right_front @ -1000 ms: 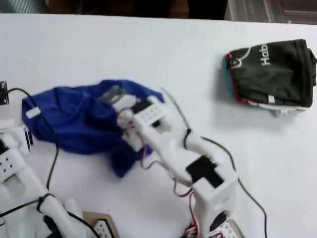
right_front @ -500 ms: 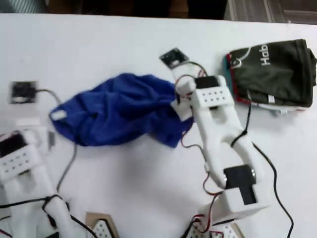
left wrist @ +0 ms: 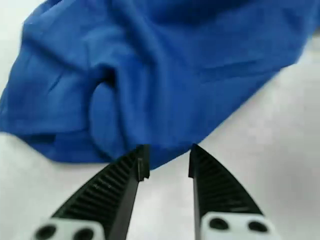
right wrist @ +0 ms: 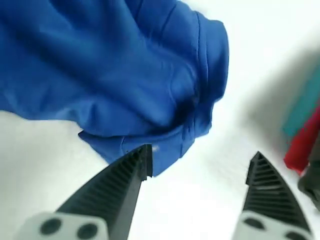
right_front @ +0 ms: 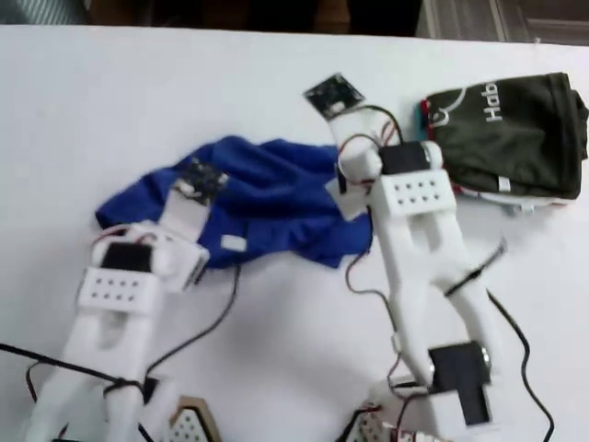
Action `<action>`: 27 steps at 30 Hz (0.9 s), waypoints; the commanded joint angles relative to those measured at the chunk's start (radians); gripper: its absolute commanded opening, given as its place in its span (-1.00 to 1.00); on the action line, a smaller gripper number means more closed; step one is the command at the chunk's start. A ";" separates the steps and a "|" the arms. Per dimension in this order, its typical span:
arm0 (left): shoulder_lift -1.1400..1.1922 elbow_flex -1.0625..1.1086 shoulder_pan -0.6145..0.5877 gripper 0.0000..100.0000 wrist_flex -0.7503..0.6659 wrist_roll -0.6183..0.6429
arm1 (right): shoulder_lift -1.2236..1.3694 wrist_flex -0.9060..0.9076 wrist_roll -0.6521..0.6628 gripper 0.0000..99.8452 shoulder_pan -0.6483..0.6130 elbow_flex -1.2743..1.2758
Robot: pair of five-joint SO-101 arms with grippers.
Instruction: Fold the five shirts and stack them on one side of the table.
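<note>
- Crumpled blue fabric shirt (right_front: 276,198): lies mid-table on the white table (right_front: 138,92).
- Stack of folded shirts, dark green on top (right_front: 506,133): far right, apart from the blue shirt; white lettering on top.
- Left gripper (left wrist: 165,162): fingers parted, empty, at the blue shirt's edge.
- Right gripper (right wrist: 200,167): fingers spread wide, empty, over the shirt's other edge.

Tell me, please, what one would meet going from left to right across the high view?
left arm → blue shirt → right arm → stack of folded shirts
</note>
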 commanded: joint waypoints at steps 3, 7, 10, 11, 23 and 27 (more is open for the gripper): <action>0.005 0.054 0.003 -0.69 -0.164 -0.054 | -0.209 0.127 0.005 -0.39 0.012 -0.021; 0.186 0.016 -0.040 -0.69 -0.238 -0.057 | -0.303 0.165 0.005 -0.39 0.019 -0.021; 0.364 -0.104 -0.077 -0.69 -0.218 -0.057 | -0.334 0.165 0.005 -0.39 0.041 -0.018; 0.414 -0.150 -0.086 -0.69 -0.203 -0.057 | -0.334 0.163 0.005 -0.39 0.051 -0.014; 0.692 -0.591 -0.091 -0.93 -0.081 -0.054 | -0.341 0.027 0.005 -0.39 0.067 0.304; 0.710 -0.760 -0.092 -0.94 -0.018 -0.003 | -0.341 -0.064 0.005 -0.39 0.070 0.420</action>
